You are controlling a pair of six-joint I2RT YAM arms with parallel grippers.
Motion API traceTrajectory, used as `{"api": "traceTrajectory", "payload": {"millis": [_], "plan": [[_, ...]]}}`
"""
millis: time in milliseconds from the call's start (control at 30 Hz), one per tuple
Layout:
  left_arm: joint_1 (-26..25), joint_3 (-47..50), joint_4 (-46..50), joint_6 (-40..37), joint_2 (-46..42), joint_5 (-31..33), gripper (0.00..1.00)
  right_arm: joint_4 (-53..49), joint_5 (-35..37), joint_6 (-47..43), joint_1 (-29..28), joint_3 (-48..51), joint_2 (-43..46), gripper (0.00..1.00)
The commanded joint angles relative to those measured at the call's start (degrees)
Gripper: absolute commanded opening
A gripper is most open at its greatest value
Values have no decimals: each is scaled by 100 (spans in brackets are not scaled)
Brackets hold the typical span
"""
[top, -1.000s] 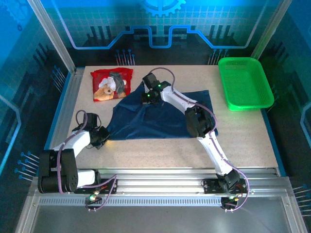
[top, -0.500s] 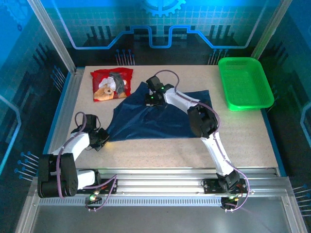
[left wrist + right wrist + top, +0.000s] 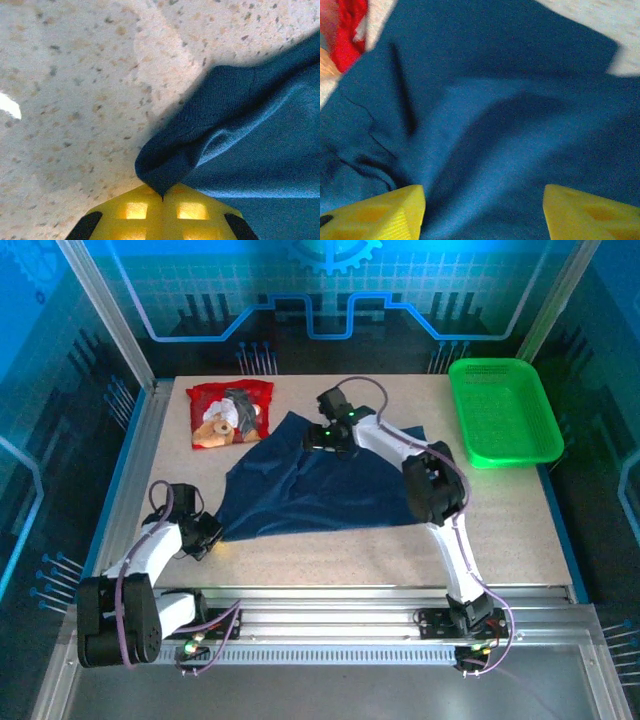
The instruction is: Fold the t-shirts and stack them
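Navy t-shirt: right fingers have just parted, dropping its 12 o'clock edge, a fold seemingly laid, while left fingers clamp its 8 o'clock corner.

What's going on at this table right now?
Two robot arms are working on a navy blue t-shirt that lies rumpled and folded in half across the middle of the table. The left pincer is shut on the shirt's near-left corner, low by the tabletop. The right pincer hovers open over the shirt's far part, gripping nothing. A red teddy-bear t-shirt lies folded at the far left, and a green mesh basket sits far right. Nothing is stacked yet.
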State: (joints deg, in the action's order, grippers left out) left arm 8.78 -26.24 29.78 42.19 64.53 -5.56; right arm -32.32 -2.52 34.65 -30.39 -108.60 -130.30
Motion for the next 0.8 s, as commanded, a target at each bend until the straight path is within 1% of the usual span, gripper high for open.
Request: {"api": "traceTrajectory", "payload": {"millis": [0, 67, 133, 233, 333, 433, 567, 600, 633, 767], "plan": [[121, 105, 575, 175, -331, 127, 3, -873, 215, -367, 394, 439, 1148, 67], [179, 153, 705, 214, -500, 134, 4, -1410, 606, -366, 615, 996, 1612, 68], [201, 173, 748, 301, -588, 126, 4, -1554, 849, -152, 884, 1954, 2135, 68], [259, 121, 797, 442, -584, 55, 6, -1282, 867, 265, 1277, 3458, 2785, 68], [273, 100, 761, 476, -574, 80, 6, -914, 1053, 468, 1416, 4388, 3073, 68], [283, 120, 728, 519, -548, 106, 5, -762, 1115, 550, 1458, 4599, 2913, 68], [291, 168, 784, 553, -623, 56, 6, -1149, 1611, 724, 1474, 4587, 2571, 66], [291, 189, 813, 558, -659, 29, 6, -1251, 1703, 750, 1464, 4616, 2554, 57], [291, 218, 823, 567, -695, 8, 6, -1267, 1763, 765, 1431, 4684, 2606, 52], [259, 311, 850, 563, -841, -170, 7, -1524, 1921, 924, 1421, 4861, 2882, 55]]}}
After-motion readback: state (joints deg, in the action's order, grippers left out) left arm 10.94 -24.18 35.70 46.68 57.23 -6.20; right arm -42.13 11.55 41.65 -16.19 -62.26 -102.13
